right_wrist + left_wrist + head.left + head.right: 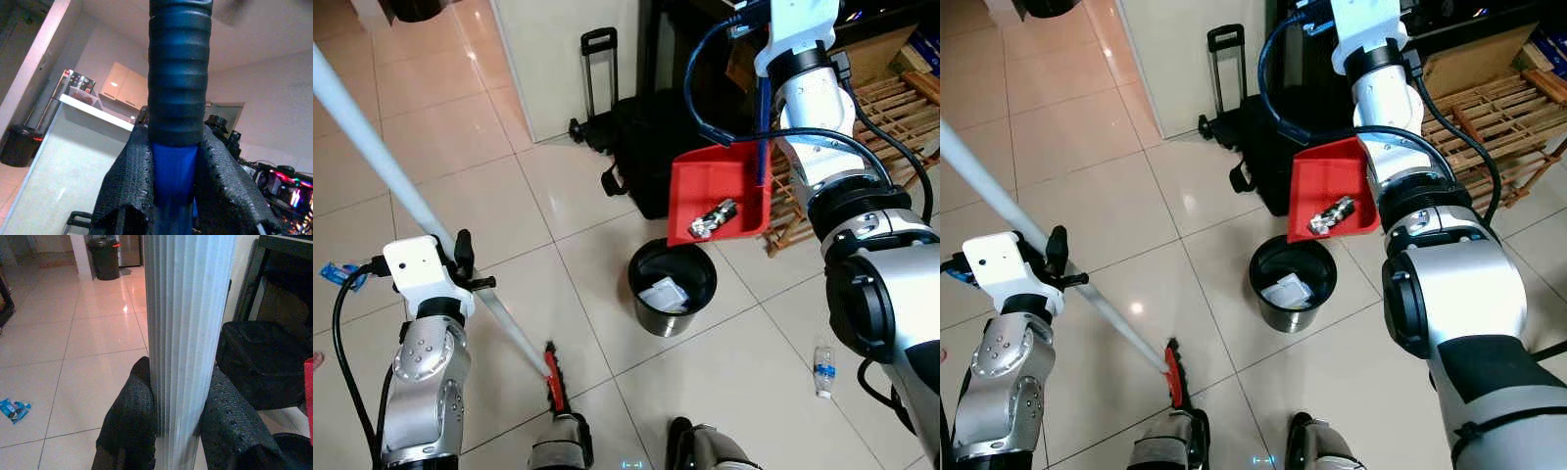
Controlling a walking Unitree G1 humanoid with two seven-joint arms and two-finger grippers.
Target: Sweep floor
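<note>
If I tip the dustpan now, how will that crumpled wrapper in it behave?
The wrapper looks thin and crumpled, so probably light; it should slide off the smooth red dustpan. The bin sits partly below the pan, so it may catch it, though light scraps can flutter wide.

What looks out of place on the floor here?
A small plastic bottle lies on its side on the tiles near the black bin, and a blue wrapper lies on the floor further off. Both look like litter not yet swept, while the red dustpan already holds a crumpled scrap.
</note>
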